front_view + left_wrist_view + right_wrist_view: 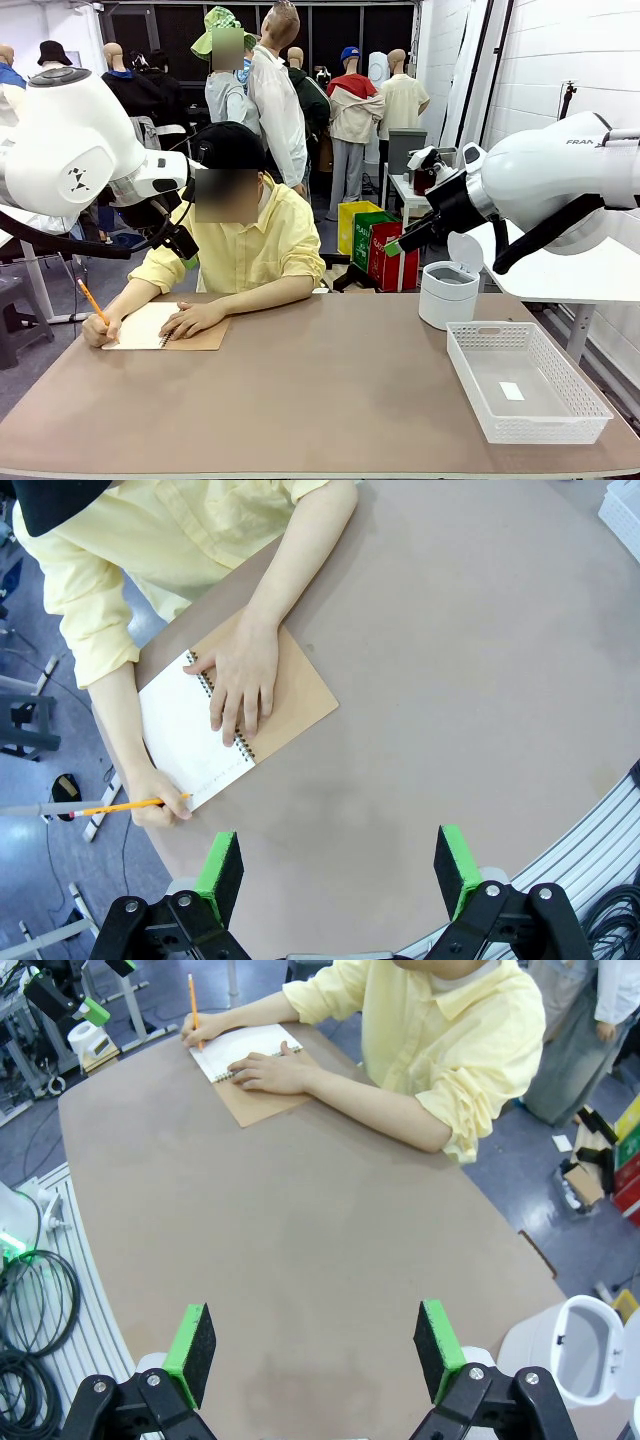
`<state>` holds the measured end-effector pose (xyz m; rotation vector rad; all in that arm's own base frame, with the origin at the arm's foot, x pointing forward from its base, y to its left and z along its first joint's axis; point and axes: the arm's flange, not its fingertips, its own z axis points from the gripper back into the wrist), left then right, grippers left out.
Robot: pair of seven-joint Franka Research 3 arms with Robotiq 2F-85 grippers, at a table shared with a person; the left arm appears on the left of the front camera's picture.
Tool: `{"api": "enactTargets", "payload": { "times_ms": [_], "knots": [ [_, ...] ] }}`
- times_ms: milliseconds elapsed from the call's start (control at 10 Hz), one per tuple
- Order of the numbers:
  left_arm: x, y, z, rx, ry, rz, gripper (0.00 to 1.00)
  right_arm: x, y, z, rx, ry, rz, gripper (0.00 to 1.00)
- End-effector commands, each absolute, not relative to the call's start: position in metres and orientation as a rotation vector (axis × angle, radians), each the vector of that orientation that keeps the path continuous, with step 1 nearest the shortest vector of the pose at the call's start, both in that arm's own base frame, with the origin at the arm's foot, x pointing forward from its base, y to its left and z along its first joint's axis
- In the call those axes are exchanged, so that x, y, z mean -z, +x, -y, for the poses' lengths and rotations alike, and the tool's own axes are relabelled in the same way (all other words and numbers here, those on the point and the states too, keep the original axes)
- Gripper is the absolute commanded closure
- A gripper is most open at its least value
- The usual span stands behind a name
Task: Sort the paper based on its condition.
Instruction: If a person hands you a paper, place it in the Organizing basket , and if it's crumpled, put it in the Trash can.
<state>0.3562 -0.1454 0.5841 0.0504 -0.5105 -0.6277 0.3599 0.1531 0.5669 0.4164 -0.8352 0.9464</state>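
While wide-jawed, left claw [338, 865] above bare tabletop on the near side of notebook [300, 695].

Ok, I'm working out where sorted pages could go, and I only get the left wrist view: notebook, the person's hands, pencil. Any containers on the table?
Observer: A small white bin with its lid flipped up stands on the table, near its far edge on the robot's right.
Operator: Anything nearer to us?
Observer: A white mesh basket lies in front of that bin, with one tiny white tag inside it.
Operator: And the right claw?
Observer: The right claw is open above bare tabletop, with nothing between its pads.
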Motion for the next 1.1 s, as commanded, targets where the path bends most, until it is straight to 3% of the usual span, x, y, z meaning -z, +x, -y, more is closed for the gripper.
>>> {"api": "enactTargets", "payload": {
  "times_ms": [0,1000],
  "knots": [
    [-0.5852,0.3561,0.1447,0.626,0.049,0.516,0.0,-0.5652,0.3613,-0.1541,-0.942,0.435,0.827,0.0],
    [-0.5852,0.3561,0.1447,0.626,0.049,0.516,0.0,-0.5652,0.3613,-0.1541,-0.942,0.435,0.827,0.0]
  ]
}}
